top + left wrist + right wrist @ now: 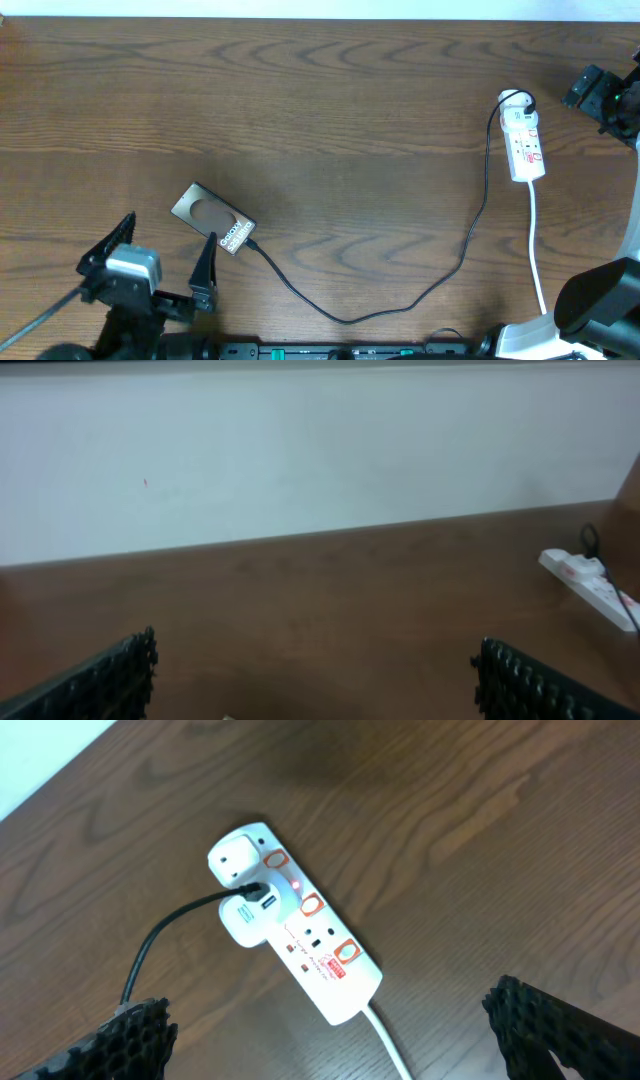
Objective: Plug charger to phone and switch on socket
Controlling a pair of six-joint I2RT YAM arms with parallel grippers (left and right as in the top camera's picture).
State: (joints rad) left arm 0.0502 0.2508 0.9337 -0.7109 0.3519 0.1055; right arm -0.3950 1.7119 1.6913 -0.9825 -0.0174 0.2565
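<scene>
Your right gripper [598,92] is wide open and empty, just right of the socket [525,140], which lies lengthwise toward you; this arm is nearer. The phone [213,218] lies beside the left gripper [168,232], open too.

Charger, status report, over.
Left gripper and right gripper open, empty. Charger reaches phone, plug in socket. No obstruction seen.
</scene>
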